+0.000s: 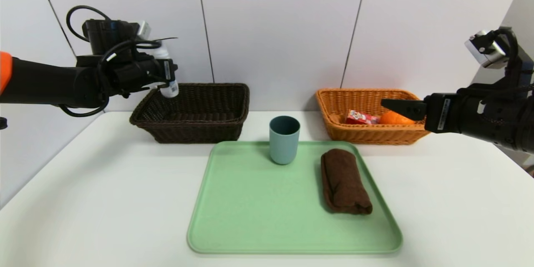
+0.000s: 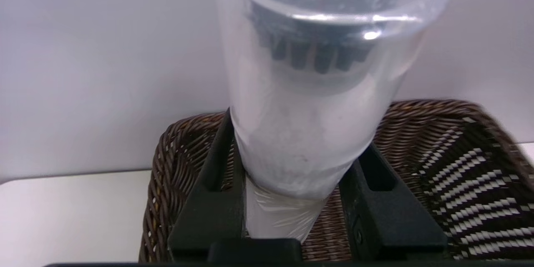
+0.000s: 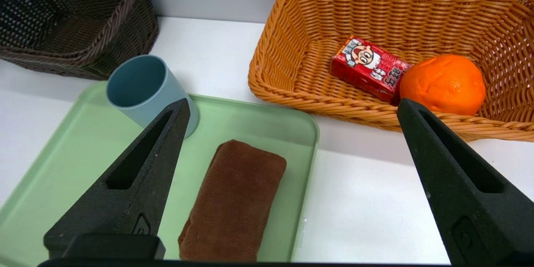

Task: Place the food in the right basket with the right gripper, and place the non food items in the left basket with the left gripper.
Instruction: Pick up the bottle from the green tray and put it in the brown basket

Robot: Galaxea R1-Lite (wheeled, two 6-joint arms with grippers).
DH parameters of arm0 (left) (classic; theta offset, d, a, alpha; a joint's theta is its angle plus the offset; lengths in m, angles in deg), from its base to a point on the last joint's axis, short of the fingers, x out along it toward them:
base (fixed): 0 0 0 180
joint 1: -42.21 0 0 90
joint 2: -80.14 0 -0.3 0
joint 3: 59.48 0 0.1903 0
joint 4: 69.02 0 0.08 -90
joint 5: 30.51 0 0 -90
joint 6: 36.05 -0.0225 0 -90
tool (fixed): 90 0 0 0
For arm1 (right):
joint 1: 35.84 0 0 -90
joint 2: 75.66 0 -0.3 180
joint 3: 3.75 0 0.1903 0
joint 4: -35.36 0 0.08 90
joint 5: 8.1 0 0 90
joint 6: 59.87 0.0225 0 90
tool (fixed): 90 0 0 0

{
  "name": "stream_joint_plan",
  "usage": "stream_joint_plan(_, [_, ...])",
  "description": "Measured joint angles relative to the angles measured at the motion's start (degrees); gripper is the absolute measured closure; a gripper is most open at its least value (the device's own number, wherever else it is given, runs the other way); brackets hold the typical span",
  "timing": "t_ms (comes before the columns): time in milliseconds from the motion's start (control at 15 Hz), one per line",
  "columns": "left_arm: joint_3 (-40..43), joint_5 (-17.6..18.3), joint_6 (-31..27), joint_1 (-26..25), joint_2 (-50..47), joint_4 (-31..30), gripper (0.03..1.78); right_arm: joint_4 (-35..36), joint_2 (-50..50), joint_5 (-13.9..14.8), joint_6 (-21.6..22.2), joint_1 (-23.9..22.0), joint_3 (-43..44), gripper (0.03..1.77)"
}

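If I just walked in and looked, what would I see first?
Probably the left gripper up in the air, holding a white bottle with a clear cap over the dark brown basket. Next, the bright orange and red snack box lying in the orange basket on the right. In the middle, a green tray carries a blue cup and a rolled brown towel.

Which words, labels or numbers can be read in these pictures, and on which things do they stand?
Red carton in the orange basket: a cartoon face and white characters, too blurred to read.
White sticker on the left gripper, which holds a white bottle: print too small to read.
White sticker on the right gripper: print too small to read.
Blue cup, brown towel, green tray, dark basket: no text.
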Motion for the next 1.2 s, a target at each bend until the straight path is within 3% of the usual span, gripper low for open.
stream_joint_plan(133, [-0.1,0.0,-0.4,-0.3,1.6,0.0,1.18,2.0,1.2,-0.1,-1.2,-0.3,0.5,0.09])
stream_joint_plan(267, [-0.1,0.0,-0.7,-0.3,2.5,0.3,1.18,2.5,2.1,-1.3,-6.0,-1.1,1.0,0.09])
stream_joint_plan(533, [-0.1,0.1,-0.9,-0.8,3.4,0.2,1.18,-9.5,3.3,-6.0,-17.4,-4.7,4.9,0.09])
stream_joint_plan(667, [-0.1,0.1,-1.6,-1.1,3.8,0.2,1.18,-14.8,4.2,-6.3,-17.8,-6.2,8.0,0.09])
stream_joint_plan(1200, [-0.1,0.2,-1.4,-1.4,6.1,-0.2,1.18,-15.4,5.5,-6.4,-17.9,-9.2,9.5,0.09])
